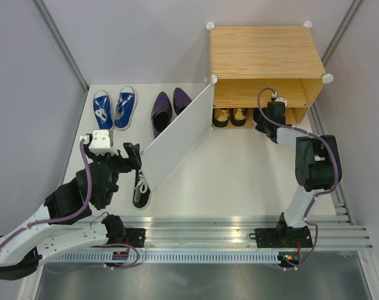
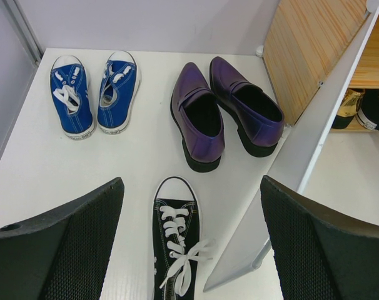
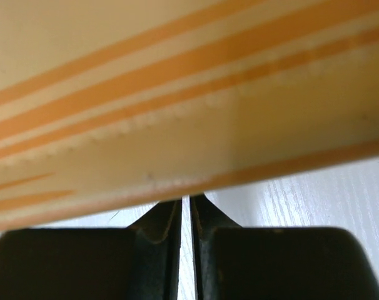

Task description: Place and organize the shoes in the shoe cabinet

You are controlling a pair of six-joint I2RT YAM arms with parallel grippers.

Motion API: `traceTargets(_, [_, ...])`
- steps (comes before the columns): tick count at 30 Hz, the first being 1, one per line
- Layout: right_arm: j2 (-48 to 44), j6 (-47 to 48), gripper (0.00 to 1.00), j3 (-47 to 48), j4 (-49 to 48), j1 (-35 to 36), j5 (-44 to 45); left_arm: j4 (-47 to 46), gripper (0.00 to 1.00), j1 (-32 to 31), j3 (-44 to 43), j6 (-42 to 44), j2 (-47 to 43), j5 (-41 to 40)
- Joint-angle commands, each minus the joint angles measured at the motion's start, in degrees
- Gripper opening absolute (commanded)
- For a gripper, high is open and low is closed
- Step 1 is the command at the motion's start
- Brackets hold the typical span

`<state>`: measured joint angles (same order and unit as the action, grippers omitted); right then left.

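— Am I nearly done?
— No, I'd say you're not even halfway. The gold shoes [image 1: 231,117] sit on the low shelf of the cabinet [image 1: 264,50] at the table's far right corner. Your right gripper [image 3: 185,209] is in there too, pinched tight on nothing.
— What's left?
— The blue sneakers [image 1: 114,108] at the far left corner, the purple shoes [image 1: 169,107] beside them, and one black shoe [image 1: 141,189] by the door [image 1: 177,140]. Your left gripper [image 1: 134,156] hangs wide open over that one.

The left arm [image 1: 77,200] and right arm [image 1: 311,169] have white links, black joints and looping purplish cables [image 1: 84,172]. The left tool [image 2: 191,187] has black, mesh-textured fingers [image 2: 77,244].
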<state>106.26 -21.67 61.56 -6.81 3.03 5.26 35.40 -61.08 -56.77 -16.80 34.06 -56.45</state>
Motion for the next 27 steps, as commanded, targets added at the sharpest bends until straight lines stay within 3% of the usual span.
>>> traceTargets(1, [-1.6, -0.2, 0.13, 1.0, -2.9, -0.7, -1.3, -1.9, 0.91, 0.3, 0.3, 1.9, 0.6, 0.5])
traceTargets(10, [-14.6, -2.5, 0.46, -10.6, -2.9, -0.5, -7.2, -1.9, 0.91, 0.3, 0.3, 1.1, -0.9, -1.1])
traceTargets(18, [-31.8, -3.7, 0.55, -21.7, -0.5, 0.5, -13.5, -2.6, 0.9, 0.3, 1.5, -0.2, -3.8, -10.8])
traceTargets(27, [-48.1, -3.9, 0.59, -30.5, 4.3, 0.6, -18.9, 11.8, 0.92, 2.5, -2.4, -12.5, 3.5, -17.9])
